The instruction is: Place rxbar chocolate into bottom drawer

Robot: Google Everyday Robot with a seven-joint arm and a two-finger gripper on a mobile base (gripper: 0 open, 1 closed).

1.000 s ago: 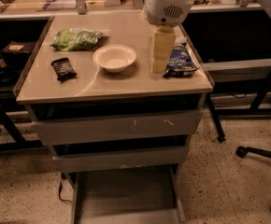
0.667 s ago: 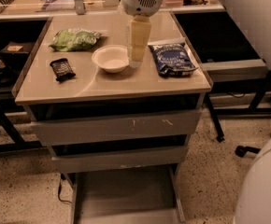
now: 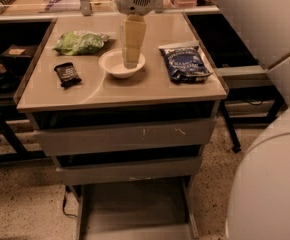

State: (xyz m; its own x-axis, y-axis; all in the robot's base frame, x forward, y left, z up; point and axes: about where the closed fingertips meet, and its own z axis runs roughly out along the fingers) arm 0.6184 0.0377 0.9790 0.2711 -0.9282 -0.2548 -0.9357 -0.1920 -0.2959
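Fingers (image 3: 134, 39) of the gripper (image 3: 133, 63) hang over the white bowl (image 3: 110, 65); can't tell if they're spread or pressed together. rxbar chocolate (image 3: 67, 74) lies flat near the worktop's (image 3: 150, 91) left edge, well apart from the gripper, so I'd shift left clear of the bowl, drop straight down, and pinch across the short side; bottom drawer (image 3: 135, 209) is already out. Print on the bar and blue bag (image 3: 185, 64) is unreadable.

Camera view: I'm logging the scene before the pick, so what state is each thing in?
rxbar chocolate, lying flat on cabinet top, ungripped
bottom drawer, pulled open
two upper drawers, pushed in
gripper, hanging over white bowl
white bowl, upright
green bag, lying flat
blue bag, lying flat
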